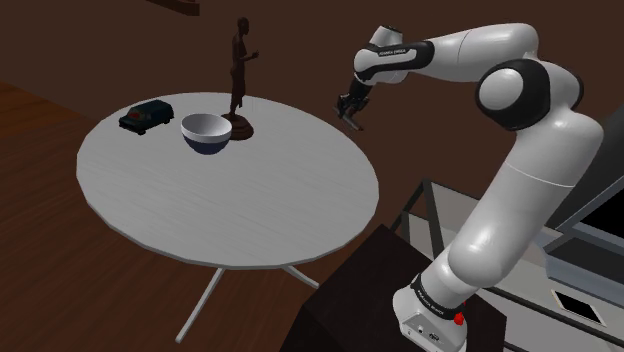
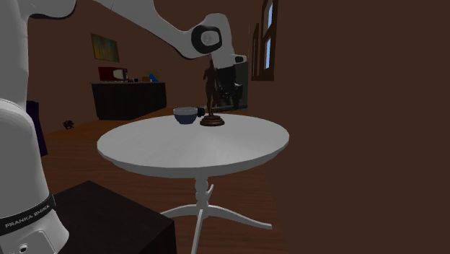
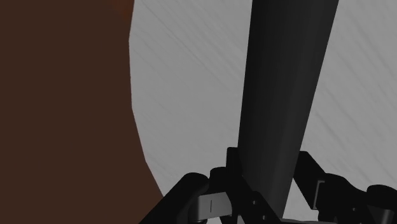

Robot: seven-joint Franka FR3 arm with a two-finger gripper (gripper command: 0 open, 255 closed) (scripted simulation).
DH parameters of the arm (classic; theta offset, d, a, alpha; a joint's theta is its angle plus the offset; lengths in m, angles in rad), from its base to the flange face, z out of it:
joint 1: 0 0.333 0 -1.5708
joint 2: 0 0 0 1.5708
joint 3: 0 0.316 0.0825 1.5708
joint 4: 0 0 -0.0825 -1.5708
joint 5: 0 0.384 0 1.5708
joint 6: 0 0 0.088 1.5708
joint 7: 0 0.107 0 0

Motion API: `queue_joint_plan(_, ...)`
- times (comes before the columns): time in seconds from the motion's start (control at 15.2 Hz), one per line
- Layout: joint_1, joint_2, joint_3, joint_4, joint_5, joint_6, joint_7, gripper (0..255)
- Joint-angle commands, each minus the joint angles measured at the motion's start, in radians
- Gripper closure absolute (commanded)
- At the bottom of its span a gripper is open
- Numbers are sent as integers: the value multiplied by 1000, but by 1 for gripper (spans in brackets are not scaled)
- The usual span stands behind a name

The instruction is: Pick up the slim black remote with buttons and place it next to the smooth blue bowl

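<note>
Wrist view: my gripper [image 3: 267, 198] pinches the remote [image 3: 286, 76] by its end, up off the table [image 3: 191, 95] so nothing snags, well apart from the bowl [image 1: 206, 135]

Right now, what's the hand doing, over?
Hand shut on black remote, up above the table. Blue bowl not yet reached. Brown figurine beside bowl, between it and the hand.

round table [image 1: 260, 200]: there was one
bowl [image 1: 206, 135]: there was one
figurine [image 1: 239, 70]: there was one
remote [image 3: 283, 95]: there was one
dark boxy object [image 1: 146, 116]: there was one
</note>
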Motion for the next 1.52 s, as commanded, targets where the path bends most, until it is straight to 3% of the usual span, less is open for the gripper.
queue_joint_plan(0.0,27,-11,14,-8,-18,-2,50,255)
queue_joint_plan(0.73,178,-34,109,-31,-105,-13,334,255)
queue_joint_plan(1.45,321,53,198,94,-161,-76,589,255)
